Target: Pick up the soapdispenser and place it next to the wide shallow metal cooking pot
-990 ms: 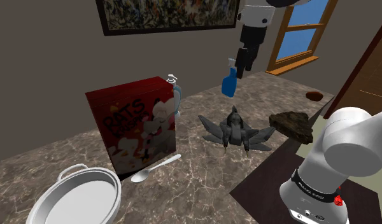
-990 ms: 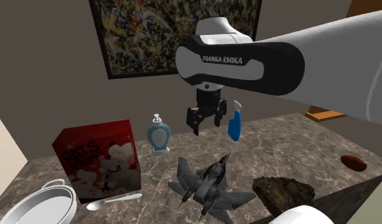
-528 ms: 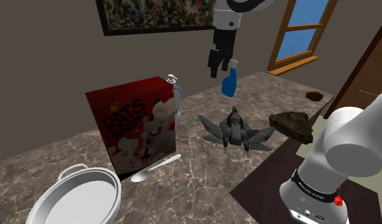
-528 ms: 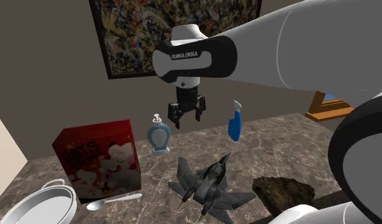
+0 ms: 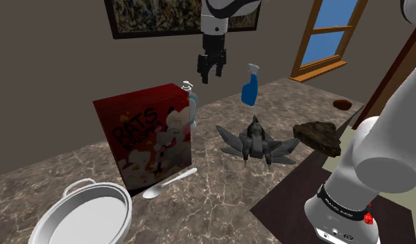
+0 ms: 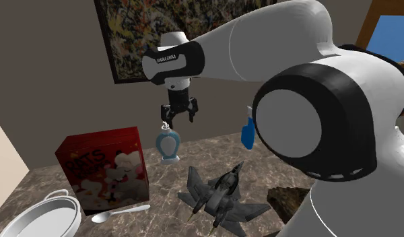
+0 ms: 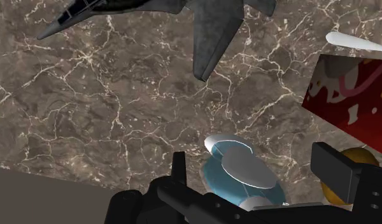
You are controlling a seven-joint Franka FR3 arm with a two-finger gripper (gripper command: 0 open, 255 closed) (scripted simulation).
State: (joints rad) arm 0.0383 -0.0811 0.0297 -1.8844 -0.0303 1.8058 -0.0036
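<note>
Brown veined marble covers the table (image 5: 220, 173), with a beige wall and a painting (image 5: 151, 17) behind it. The end effector (image 6: 178, 116) hangs in the upper middle of the second exterior view, pointing down, its fingers spread and holding nothing. The soapdispenser (image 6: 169, 145) stands upright almost straight below it, so its long axis follows the line of approach; I judge that a plain descent is needed. Its body is pale blue, rounded and glassy-looking, with a white pump. It stands behind the red cereal box (image 5: 144, 135). The wide, smooth, shallow grey pot (image 5: 82, 215) lies at the shoulder view's lower left.
</note>
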